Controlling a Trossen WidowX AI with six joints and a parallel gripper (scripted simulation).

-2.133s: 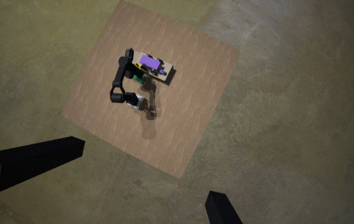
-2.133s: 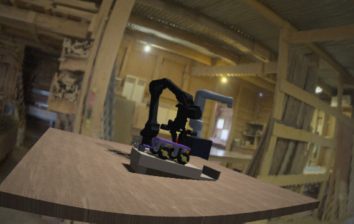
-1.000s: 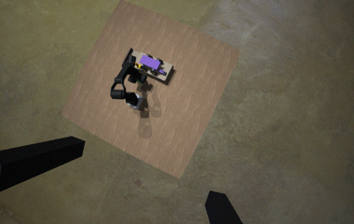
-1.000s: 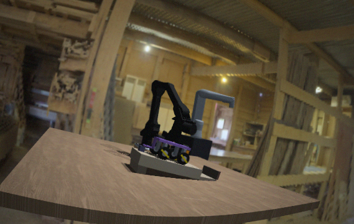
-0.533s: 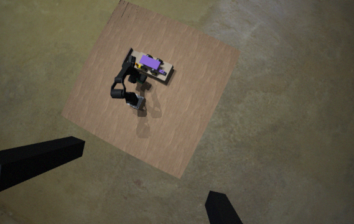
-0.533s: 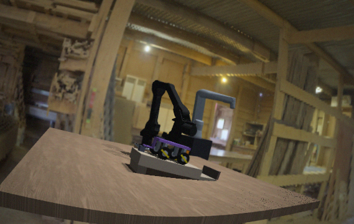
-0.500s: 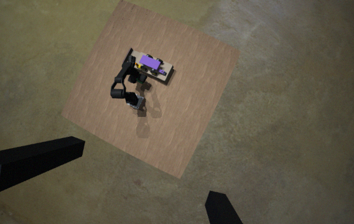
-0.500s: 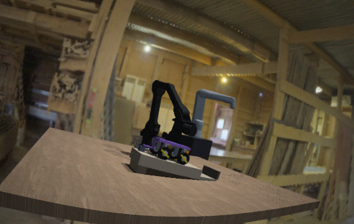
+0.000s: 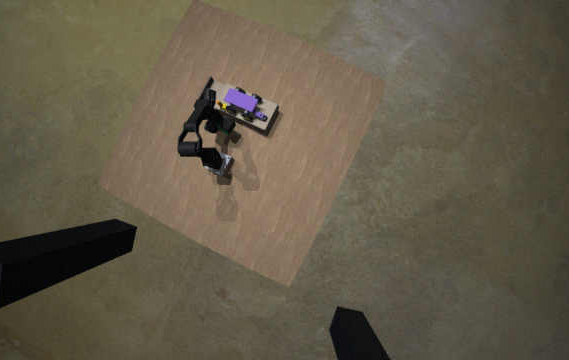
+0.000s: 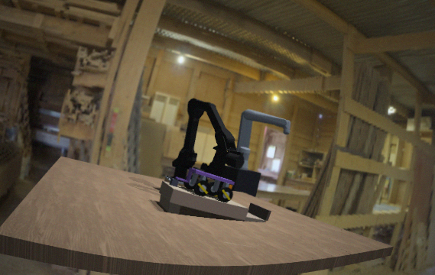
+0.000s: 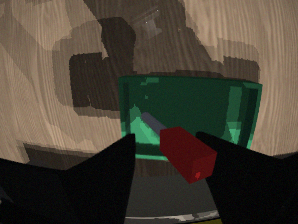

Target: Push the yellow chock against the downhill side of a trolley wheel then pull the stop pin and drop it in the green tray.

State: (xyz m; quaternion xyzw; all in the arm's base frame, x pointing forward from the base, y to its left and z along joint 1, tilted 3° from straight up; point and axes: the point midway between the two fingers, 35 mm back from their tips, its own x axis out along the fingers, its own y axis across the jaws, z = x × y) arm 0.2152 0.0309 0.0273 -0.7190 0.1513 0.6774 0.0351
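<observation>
Pincer (image 9: 225, 125) (image 10: 211, 167) (image 11: 165, 139) seen partly open, grip apparently released. Red-headed pin (image 11: 187, 152) is seen between the fingers, slanted, head nearer the wrist, shaft pointed into the green tray (image 9: 224, 132) (image 11: 190, 78). Tray contact can't be confirmed; a straight-down drop should be allowed, then clearance made.

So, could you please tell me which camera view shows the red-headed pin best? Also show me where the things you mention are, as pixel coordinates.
The wrist view: the red-headed pin (image 11: 187, 154) appears large there, its grey shaft over the green tray (image 11: 190, 80). I cannot make it out in the top or exterior view.
</observation>
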